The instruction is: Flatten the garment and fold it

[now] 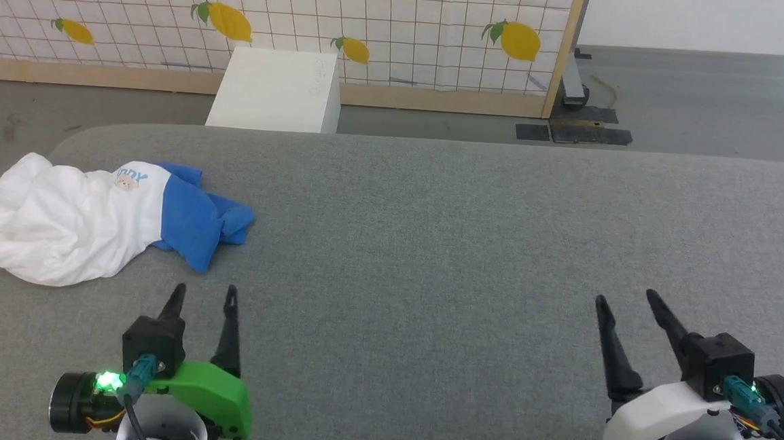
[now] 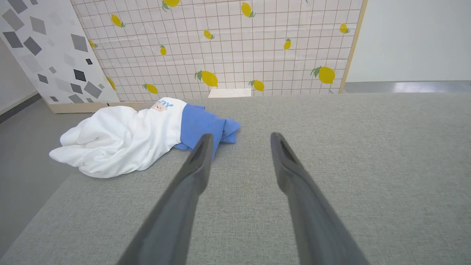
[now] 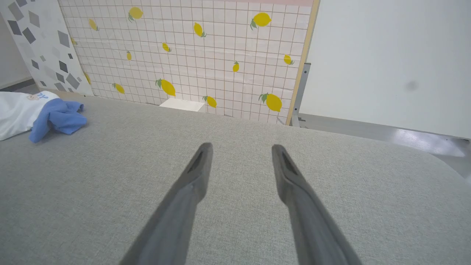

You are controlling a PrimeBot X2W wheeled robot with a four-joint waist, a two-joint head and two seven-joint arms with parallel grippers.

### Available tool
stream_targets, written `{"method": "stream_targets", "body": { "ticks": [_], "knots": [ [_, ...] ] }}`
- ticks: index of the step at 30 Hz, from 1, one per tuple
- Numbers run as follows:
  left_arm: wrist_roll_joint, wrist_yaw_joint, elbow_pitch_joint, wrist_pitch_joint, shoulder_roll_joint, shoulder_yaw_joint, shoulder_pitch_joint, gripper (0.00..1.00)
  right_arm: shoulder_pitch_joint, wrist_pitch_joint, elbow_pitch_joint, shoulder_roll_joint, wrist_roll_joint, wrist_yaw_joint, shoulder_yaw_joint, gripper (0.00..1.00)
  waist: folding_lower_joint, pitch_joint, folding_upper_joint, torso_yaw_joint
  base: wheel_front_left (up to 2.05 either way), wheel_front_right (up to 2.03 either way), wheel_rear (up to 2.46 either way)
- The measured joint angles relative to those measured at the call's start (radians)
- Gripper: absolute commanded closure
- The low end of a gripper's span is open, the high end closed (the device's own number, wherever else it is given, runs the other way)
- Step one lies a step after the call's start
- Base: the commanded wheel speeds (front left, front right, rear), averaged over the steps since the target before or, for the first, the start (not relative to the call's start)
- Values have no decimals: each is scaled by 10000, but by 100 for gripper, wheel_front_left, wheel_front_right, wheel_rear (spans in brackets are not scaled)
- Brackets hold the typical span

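Note:
The garment (image 1: 65, 224) lies crumpled at the far left of the grey table (image 1: 431, 249), its white body bunched toward the left edge and a blue sleeve (image 1: 198, 225) pointing right. A small bear print and blue lettering show on top. In the left wrist view the garment (image 2: 125, 138) lies ahead and to the left; in the right wrist view the garment (image 3: 33, 114) sits far left. My left gripper (image 1: 204, 293) is open, just short of the blue sleeve, holding nothing. My right gripper (image 1: 625, 299) is open over bare table at the lower right.
A white box (image 1: 274, 90) stands on the floor behind the table. A lemon-print grid panel (image 1: 377, 22) with a wooden frame runs along the back. The garment's white part hangs near the table's left edge.

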Motion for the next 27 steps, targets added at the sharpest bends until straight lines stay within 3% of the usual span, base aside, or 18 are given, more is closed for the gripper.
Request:
{"method": "stream_targets", "body": {
  "ticks": [27],
  "knots": [
    [-297,445,247,-531,2,-155,28,0,42,-531,320,0,382,0,-203,0,0,-26,0,332,0,0,0]
  ]
}}
